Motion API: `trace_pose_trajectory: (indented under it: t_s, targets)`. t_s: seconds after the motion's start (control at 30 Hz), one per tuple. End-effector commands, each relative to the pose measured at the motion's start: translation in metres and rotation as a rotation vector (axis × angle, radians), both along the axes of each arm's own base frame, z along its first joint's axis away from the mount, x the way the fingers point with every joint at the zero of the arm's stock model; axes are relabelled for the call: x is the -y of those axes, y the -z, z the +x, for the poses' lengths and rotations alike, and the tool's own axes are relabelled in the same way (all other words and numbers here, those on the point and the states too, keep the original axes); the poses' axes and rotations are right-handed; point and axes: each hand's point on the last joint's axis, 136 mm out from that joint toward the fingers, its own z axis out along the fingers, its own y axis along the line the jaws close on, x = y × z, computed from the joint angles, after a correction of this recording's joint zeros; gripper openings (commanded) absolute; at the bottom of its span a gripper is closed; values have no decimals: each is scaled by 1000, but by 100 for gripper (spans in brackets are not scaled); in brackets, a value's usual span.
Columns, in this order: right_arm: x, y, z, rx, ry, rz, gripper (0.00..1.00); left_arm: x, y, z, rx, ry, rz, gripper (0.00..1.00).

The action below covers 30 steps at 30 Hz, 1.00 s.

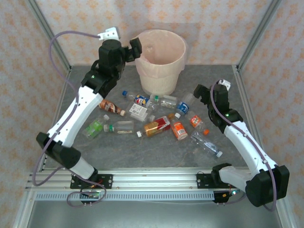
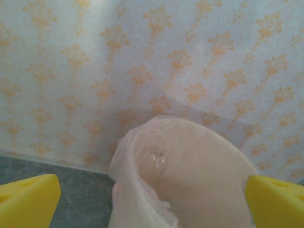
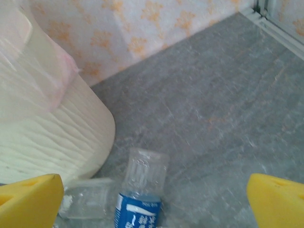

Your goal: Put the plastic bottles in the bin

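Clear plastic bottles (image 1: 156, 126) crowd the counter (image 1: 118, 152) before the bin (image 1: 159, 78); we fear our right fingers (image 1: 200, 92), spread wide above them, nudging neighbours into a roll. Farther back, our left fingers (image 1: 136, 47), also spread, hang at the rim and could snag the thin pink liner (image 2: 124, 190).

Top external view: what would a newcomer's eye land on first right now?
The round cream-beige bucket lined with a pinkish plastic bag stands at the back of the grey table, with the left pincer open at its rim. In front of it lies a scatter of small clear and amber plastic bottles, the open right pincer by their right side.
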Motion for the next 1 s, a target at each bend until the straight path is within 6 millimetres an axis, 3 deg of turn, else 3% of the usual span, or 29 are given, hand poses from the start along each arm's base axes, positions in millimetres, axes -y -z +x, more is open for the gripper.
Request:
trace_pose_trajectory:
  t_s: [0.0, 0.13, 0.33, 0.4, 0.53, 0.7, 0.97]
  targets:
    - [6, 31, -20, -133, 17, -2, 99, -9, 2, -19, 28, 9, -74, 100]
    - [4, 53, -38, -271, 19, 20, 99, -20, 35, -39, -43, -7, -73, 100]
    - [16, 89, -81, -495, 55, -15, 99, -38, 90, -59, -132, -70, -80, 100]
    - [7, 102, -89, -557, -18, -13, 99, -45, 106, -65, -157, -95, -67, 100]
    - [-26, 121, -77, -598, -200, 33, 99, -52, 129, -72, -202, -121, -78, 100]
    - [-25, 146, -49, -665, -271, -119, 99, -68, 150, -82, -257, -174, -75, 100]
    - [-38, 170, -45, -818, -587, -287, 98, -109, 165, -106, -262, -322, -100, 100]
